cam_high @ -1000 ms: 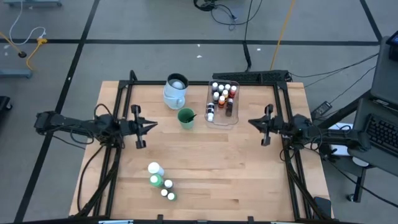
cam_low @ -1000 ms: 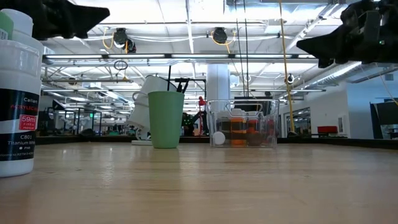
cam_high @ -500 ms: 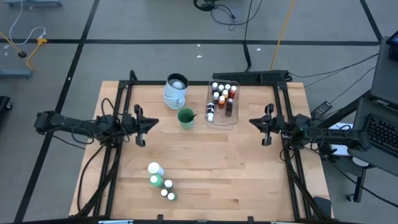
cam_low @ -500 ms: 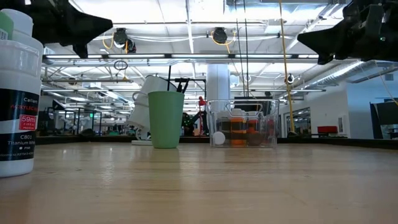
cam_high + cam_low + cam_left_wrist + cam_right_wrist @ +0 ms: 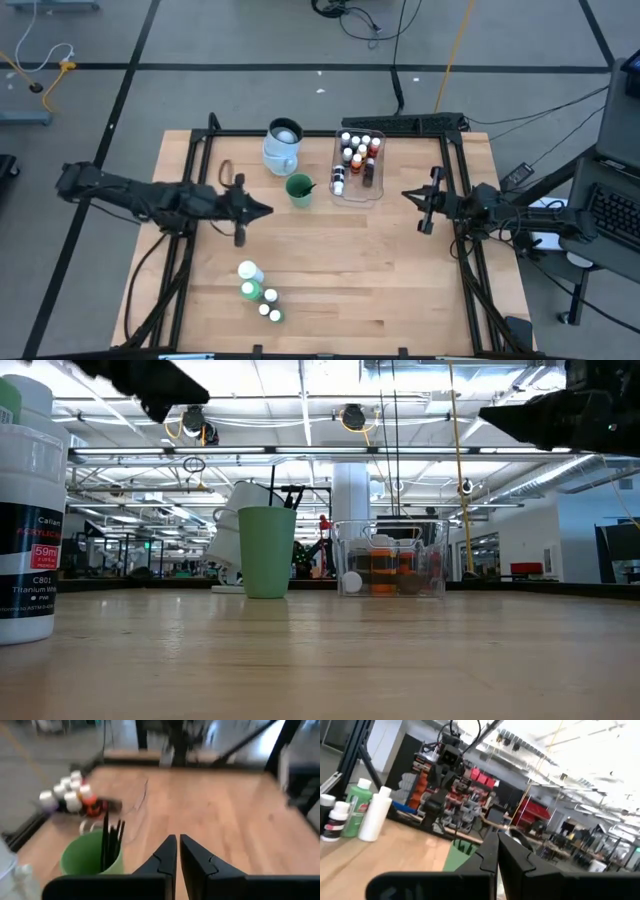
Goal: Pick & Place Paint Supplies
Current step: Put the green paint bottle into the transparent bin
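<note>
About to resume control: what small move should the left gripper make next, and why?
Probably open the left gripper and swing it toward the near edge, where the larger white bottle and green bottle lie outside the clear tub. It is shut, empty and above bare table beside the green cup. The right gripper waits shut.

Tiny paint bottles (image 5: pixel 356 153) stand bunched upright; larger white and green bottles (image 5: pixel 249 280) apart.

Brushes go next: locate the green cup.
In the high view the green cup stands mid-table towards the far edge, between the pale-blue jug and the clear tub.
</note>
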